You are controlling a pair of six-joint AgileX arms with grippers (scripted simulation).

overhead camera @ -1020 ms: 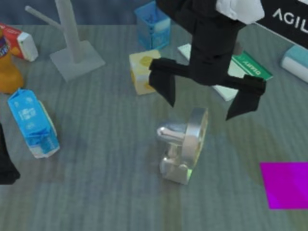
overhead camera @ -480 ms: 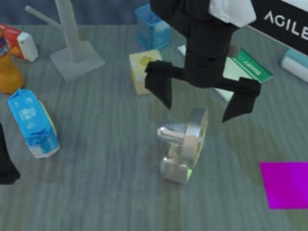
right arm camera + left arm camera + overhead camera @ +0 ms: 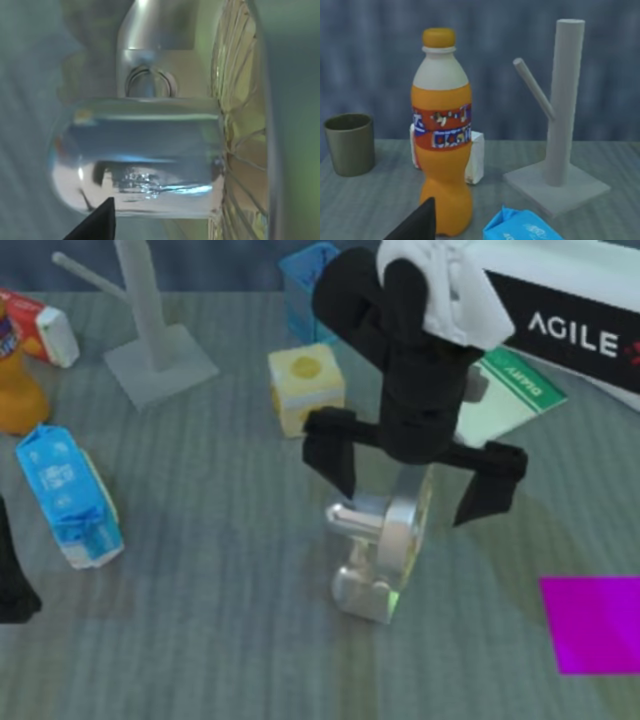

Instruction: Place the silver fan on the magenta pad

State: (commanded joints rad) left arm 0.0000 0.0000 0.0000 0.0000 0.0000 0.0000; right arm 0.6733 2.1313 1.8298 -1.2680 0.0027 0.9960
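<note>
The silver fan (image 3: 385,540) stands upright near the middle of the table, its ring head edge-on and its bullet housing (image 3: 140,155) pointing left. My right gripper (image 3: 410,480) hangs open right over the fan's head, one finger (image 3: 335,455) on each side of it and neither touching it. The right wrist view is filled by the chrome housing, the grille and the base. The magenta pad (image 3: 592,623) lies flat at the right edge, well clear of the fan. My left gripper (image 3: 12,585) is parked at the left edge, with one dark fingertip (image 3: 417,225) showing in its wrist view.
A yellow box (image 3: 305,385) and a blue carton (image 3: 305,285) stand behind the fan, with a white-and-green book (image 3: 510,390) to their right. On the left are a grey branched stand (image 3: 150,330), an orange bottle (image 3: 442,145), a lying blue carton (image 3: 70,495) and an olive cup (image 3: 350,142).
My right gripper has come forward and down from behind the fan, and its open fingers now straddle the ring head. The fan and the left arm have not moved.
</note>
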